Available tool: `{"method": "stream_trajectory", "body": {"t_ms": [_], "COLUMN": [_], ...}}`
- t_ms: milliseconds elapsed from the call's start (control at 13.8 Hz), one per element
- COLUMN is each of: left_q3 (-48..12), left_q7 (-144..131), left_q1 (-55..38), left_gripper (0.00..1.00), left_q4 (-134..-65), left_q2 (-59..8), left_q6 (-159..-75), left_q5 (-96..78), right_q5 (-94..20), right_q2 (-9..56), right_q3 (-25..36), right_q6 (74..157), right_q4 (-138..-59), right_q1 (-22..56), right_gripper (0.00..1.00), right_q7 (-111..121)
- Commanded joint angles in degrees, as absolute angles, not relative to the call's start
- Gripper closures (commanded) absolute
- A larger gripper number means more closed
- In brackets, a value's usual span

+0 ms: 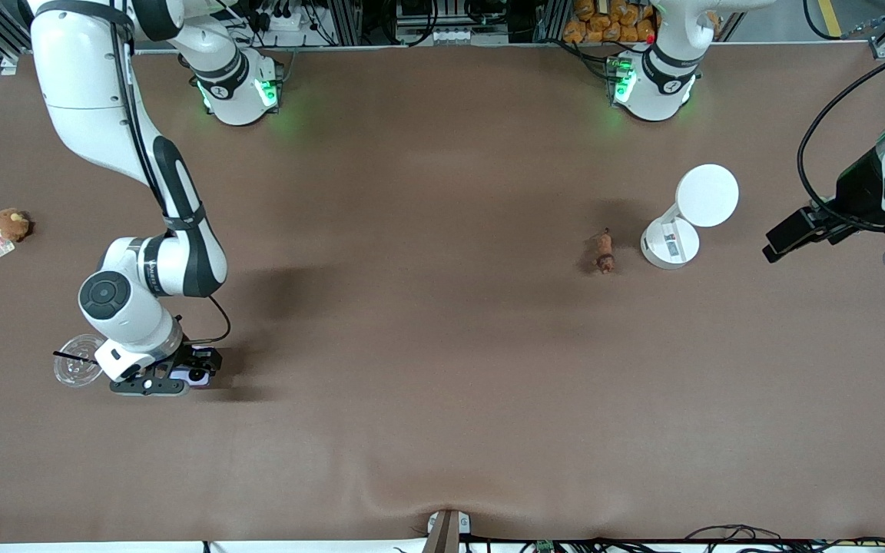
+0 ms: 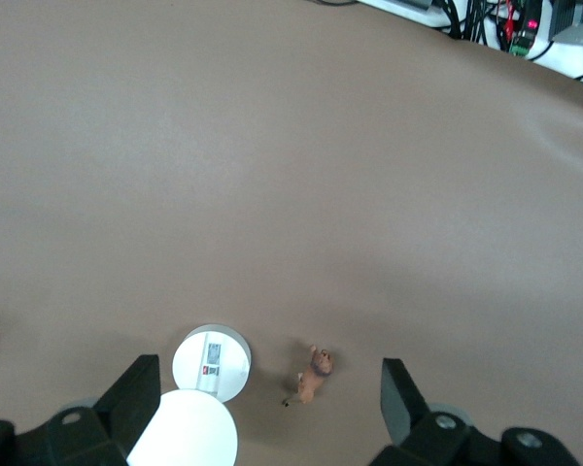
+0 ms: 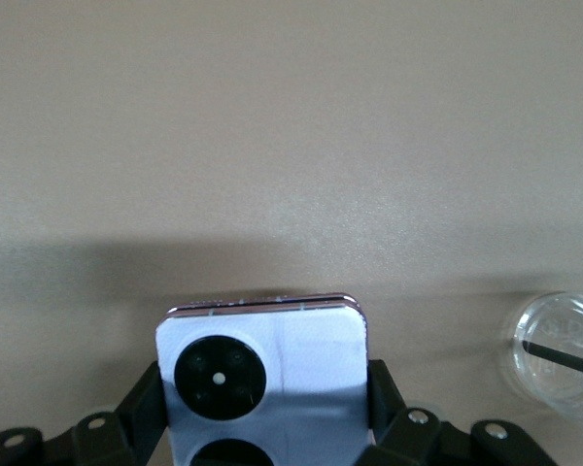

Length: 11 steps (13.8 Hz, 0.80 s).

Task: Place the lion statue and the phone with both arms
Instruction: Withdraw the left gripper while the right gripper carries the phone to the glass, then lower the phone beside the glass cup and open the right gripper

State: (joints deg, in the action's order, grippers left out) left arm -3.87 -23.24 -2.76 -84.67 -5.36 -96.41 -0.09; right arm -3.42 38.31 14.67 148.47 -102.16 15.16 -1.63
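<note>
— Where do things stand on the brown bench (image 1: 442, 369) right now?

— The right arm has the small squarish pale lilac folded phone (image 3: 262, 374) between the fingers of its right pincer (image 1: 181, 378), camera circles facing up; the black fingers press both edges, so it looks clenched on the phone. It is low at the right arm's end of the bench, just beside a clear round plastic lid (image 1: 76, 369) with a dark straw across it. Whether the phone touches the bench I cannot tell.

— And the lion?

— The tiny reddish-brown four-legged lion statue (image 1: 604, 253) lies free on the bench toward the left arm's end, just beside a white cylindrical container (image 1: 670, 243) whose round white lid (image 1: 707, 195) leans at its top. The left pincer (image 2: 272, 393) hangs high over that spot with its fingers spread wide, holding nothing.

— So which step is this?

— My reading: the phone step is in hand, either just grasped or about to be set down. The lion is untouched.

— Next?

— The left arm would need to drop straight down, straddle the figurine without knocking the white container, then close. A round brown plush toy with a tag (image 1: 11, 225) sits well apart; no bother.
</note>
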Motion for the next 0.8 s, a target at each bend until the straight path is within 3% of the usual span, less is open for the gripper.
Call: {"method": "stream_trajectory", "body": {"t_ms": [0, 581, 653, 726], "left_q3": [-4.1, -3.4, -3.3, -3.2], "left_q7": [-17.1, 0.4, 3.2, 4.6], "left_q1": [-1.1, 0.9, 3.1, 4.1], "left_gripper": [0.0, 0.0, 0.0, 0.0], "left_q4": [-82.7, -82.7, -82.8, -83.1], "left_q2": [-4.8, -0.4, -0.2, -0.1], "left_q6": [-93.3, -90.1, -90.1, -90.1], "left_q5": [-1.3, -2.9, -3.8, -5.1], "right_q5": [-3.0, -1.4, -1.3, -1.2], "right_q2": [40.3, 41.8, 41.8, 41.8], "right_q3": [13.9, 13.9, 13.9, 13.9], "right_q6": [150.8, 153.4, 153.5, 153.5], "right_q4": [-100.8, -100.9, -100.9, -101.0], "right_q1": [13.8, 11.9, 11.9, 11.9], "right_gripper": [0.8, 0.76, 0.69, 0.35], "right_q7": [-1.0, 0.1, 0.1, 0.1]}}
